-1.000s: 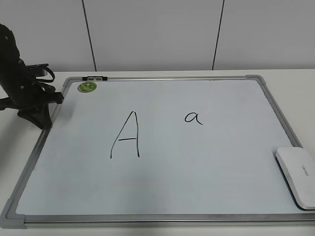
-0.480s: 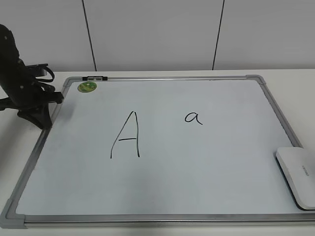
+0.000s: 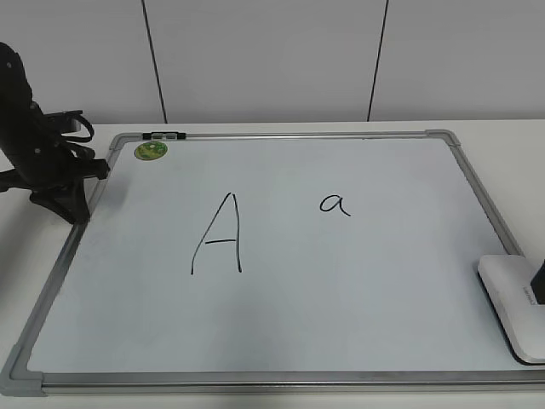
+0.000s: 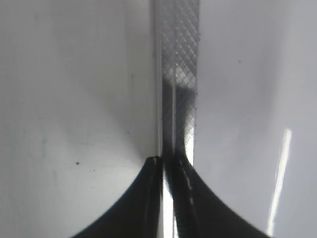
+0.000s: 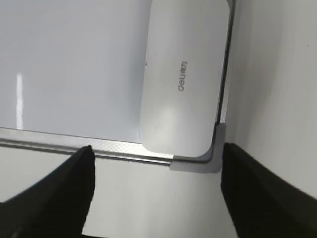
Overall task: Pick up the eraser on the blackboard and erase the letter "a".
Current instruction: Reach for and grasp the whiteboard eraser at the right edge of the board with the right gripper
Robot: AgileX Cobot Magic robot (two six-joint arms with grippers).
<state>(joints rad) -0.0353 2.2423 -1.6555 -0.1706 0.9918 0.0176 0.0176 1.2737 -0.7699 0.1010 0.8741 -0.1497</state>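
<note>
The eraser (image 3: 513, 304) lies at the near right corner of the whiteboard (image 3: 281, 307), its long side running along the board's right frame and its end close to the bottom frame. In the right wrist view it sits straight ahead of the right gripper (image 5: 157, 163), its long axis pointing away from the camera, so the two dark fingers (image 5: 59, 193) stand wide apart on either side of its width. They hold nothing, and the eraser's near end is just beyond the fingertips, above the grey corner piece (image 5: 198, 161). This arm is plainly the nearer one; in the exterior view only a dark sliver of it shows at the right edge, over the eraser.

The letter "a" (image 3: 335, 204) is well away from the eraser, up and to the left, toward the middle of the board. The big capital "A" (image 3: 219, 234) stands further left still and should be kept out of the wipe. Bare board lies between eraser and small letter, so nothing blocks the path.

The left gripper (image 4: 168, 163) rests at the board's left frame, far from the eraser; its fingers are nearly shut, with the frame's thin edge between them. A green sticker (image 3: 151, 151) sits in the far left corner.
</note>
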